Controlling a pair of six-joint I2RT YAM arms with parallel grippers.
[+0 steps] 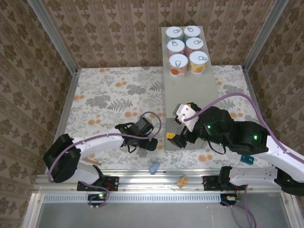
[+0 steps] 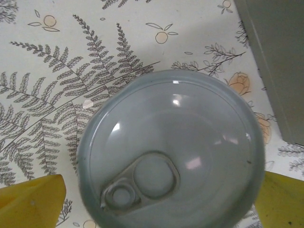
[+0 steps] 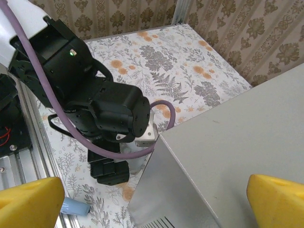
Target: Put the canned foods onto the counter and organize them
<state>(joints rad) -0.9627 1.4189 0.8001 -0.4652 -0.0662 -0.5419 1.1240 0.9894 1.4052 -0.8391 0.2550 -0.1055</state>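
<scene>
Several cans (image 1: 186, 50) stand in two rows at the far end of the grey counter (image 1: 190, 92). One more can (image 2: 171, 152) stands on the floral floor just left of the counter (image 2: 280, 61), its silvery pull-tab lid facing up. My left gripper (image 1: 142, 138) hangs over this can (image 3: 135, 159), open, with a yellow fingertip (image 2: 33, 199) on each side of it. My right gripper (image 1: 176, 138) is open and holds nothing, above the near left corner of the counter (image 3: 237, 142), its yellow fingertips (image 3: 28, 204) spread wide.
A small blue lump (image 1: 154, 167) lies at the floor's front edge and a tan block (image 1: 182, 181) on the front rail; the blue lump (image 3: 76, 207) is close to the left arm. Metal frame posts and patterned walls enclose the floor.
</scene>
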